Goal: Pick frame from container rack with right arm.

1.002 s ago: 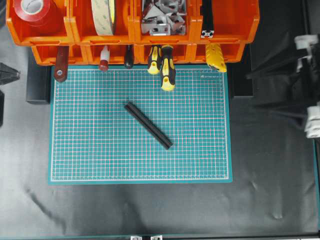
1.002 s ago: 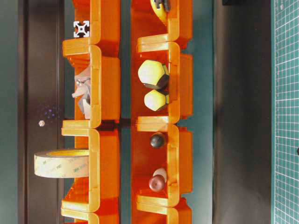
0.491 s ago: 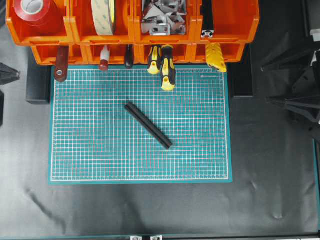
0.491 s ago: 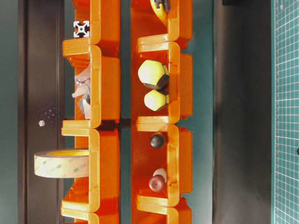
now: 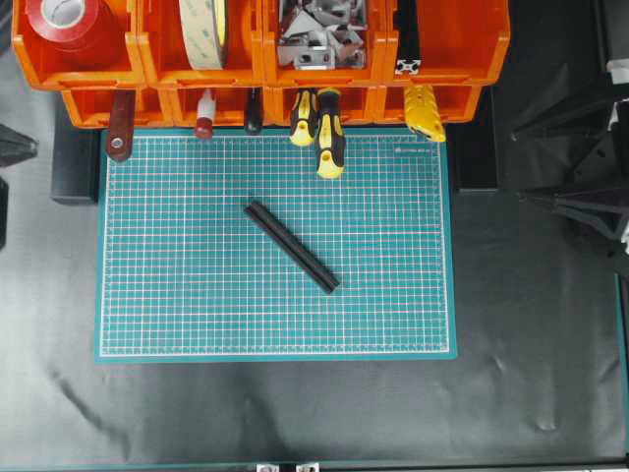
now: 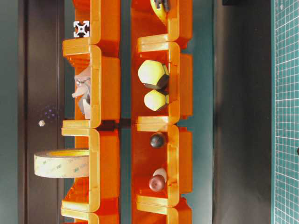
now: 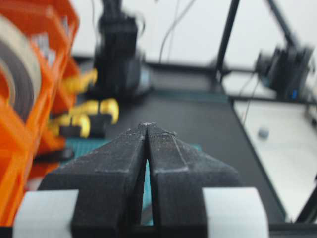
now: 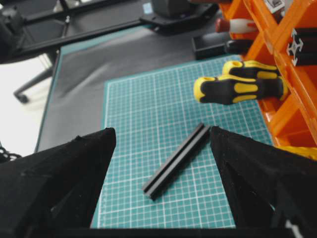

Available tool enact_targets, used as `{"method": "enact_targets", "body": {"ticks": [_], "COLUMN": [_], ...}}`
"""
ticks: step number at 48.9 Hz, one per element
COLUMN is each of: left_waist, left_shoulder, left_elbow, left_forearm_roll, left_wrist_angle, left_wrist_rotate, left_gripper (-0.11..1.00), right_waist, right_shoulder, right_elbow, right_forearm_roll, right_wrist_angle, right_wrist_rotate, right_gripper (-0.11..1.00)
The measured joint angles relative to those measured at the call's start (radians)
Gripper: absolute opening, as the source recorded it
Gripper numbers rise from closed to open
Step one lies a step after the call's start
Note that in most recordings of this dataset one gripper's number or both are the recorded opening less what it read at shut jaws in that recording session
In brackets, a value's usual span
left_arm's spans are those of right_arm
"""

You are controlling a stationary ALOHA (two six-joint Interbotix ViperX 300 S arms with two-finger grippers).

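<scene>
The orange container rack [image 5: 452,59] spans the back. One black grooved frame [image 5: 406,37] lies in its upper right bin; its square end shows in the table-level view [image 6: 81,29] and in the right wrist view [image 8: 296,47]. A second black frame [image 5: 291,246] lies diagonally on the green mat [image 5: 177,295] and shows between my open right fingers [image 8: 176,161]. My right gripper [image 8: 161,131] is open and empty, at the right edge of the overhead view [image 5: 519,165], apart from the rack. My left gripper [image 7: 147,126] is shut and empty at the far left [image 5: 15,146].
Two yellow-and-black screwdrivers [image 5: 329,133] stick out of the lower bins over the mat's back edge. Red tape [image 5: 67,22], a tape roll [image 5: 204,29], metal brackets [image 5: 319,34], a yellow knife [image 5: 425,110] and other tool handles [image 5: 120,126] fill the bins.
The right arm has swung at the right edge; its white parts have moved up and mostly out of the overhead view. Both frames and the left gripper have not moved.
</scene>
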Motion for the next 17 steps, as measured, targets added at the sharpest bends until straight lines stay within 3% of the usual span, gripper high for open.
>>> {"method": "enact_targets", "body": {"ticks": [17], "left_waist": [-0.006], "left_shoulder": [0.026], "left_elbow": [0.015], "left_forearm_roll": [-0.002], "left_wrist_angle": [-0.034], "left_wrist_rotate": [-0.002], "left_gripper": [0.0], "right_waist": [-0.04], "right_shoulder": [-0.003], "right_elbow": [0.002], "right_forearm_roll": [-0.003], "right_wrist_angle": [0.02], "right_wrist_rotate": [-0.002], "right_gripper": [0.75]}}
